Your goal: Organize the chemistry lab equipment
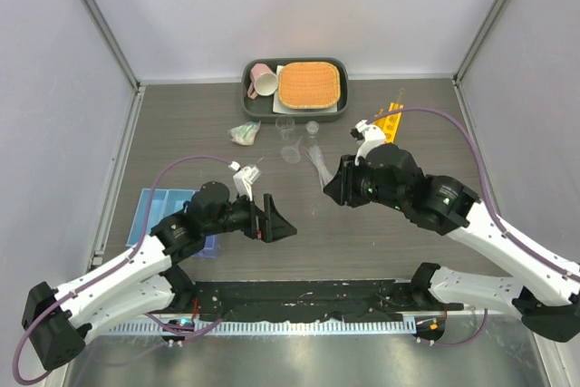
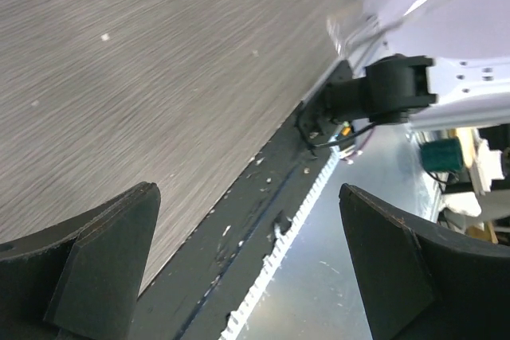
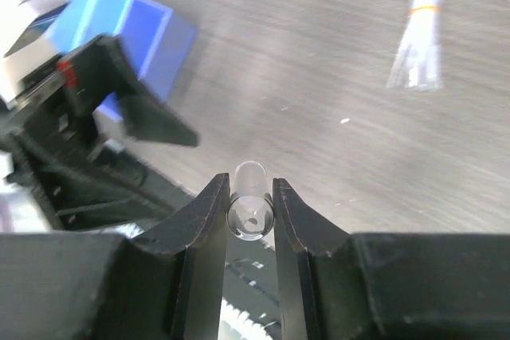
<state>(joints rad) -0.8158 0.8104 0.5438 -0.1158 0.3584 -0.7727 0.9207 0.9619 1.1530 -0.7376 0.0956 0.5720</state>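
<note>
Seen from above, two robot arms reach over a dark wood-grain tabletop. The left pincer hovers near the middle with its jaws spread wide and nothing between them. The right pincer is just to its right, and its jaws pinch a short clear glass tube, held above the tabletop. A blue tray lies at the left, partly hidden under the left arm. Two small clear beakers and a clear funnel stand near the far middle, and a banded bundle of clear pipettes lies beside them, close to the right pincer. A yellow rack sits at the far right. At the back edge, a pink mug and an orange woven mat rest on a dark tray.
</note>
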